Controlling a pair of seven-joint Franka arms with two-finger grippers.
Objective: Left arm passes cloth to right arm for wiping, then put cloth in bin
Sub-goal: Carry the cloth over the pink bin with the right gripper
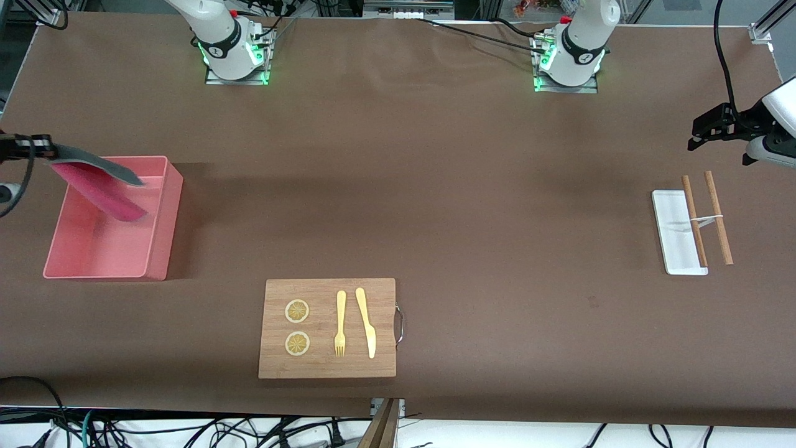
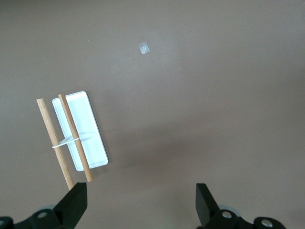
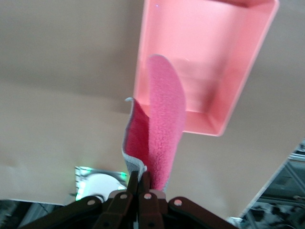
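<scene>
My right gripper point(image 1: 48, 149) is shut on one edge of the cloth point(image 1: 99, 183) and holds it in the air over the pink bin point(image 1: 160, 218). The cloth hangs down slanted above the bin's opening, grey face up and red-magenta face down. In the right wrist view the gripper point(image 3: 144, 179) pinches the cloth point(image 3: 164, 124) with the bin point(image 3: 228, 71) below it. My left gripper point(image 1: 699, 134) is open and empty, in the air at the left arm's end of the table near a small white tray point(image 1: 675, 233). Its open gripper point(image 2: 141, 202) shows bare table between the fingers.
Two wooden sticks point(image 1: 718, 218) tied with a band lie along one side of the white tray point(image 2: 90, 129). A wooden board point(image 1: 323, 364) with two lemon slices point(image 1: 297, 311), a fork point(image 1: 340, 323) and a knife point(image 1: 367, 323) sits near the front camera.
</scene>
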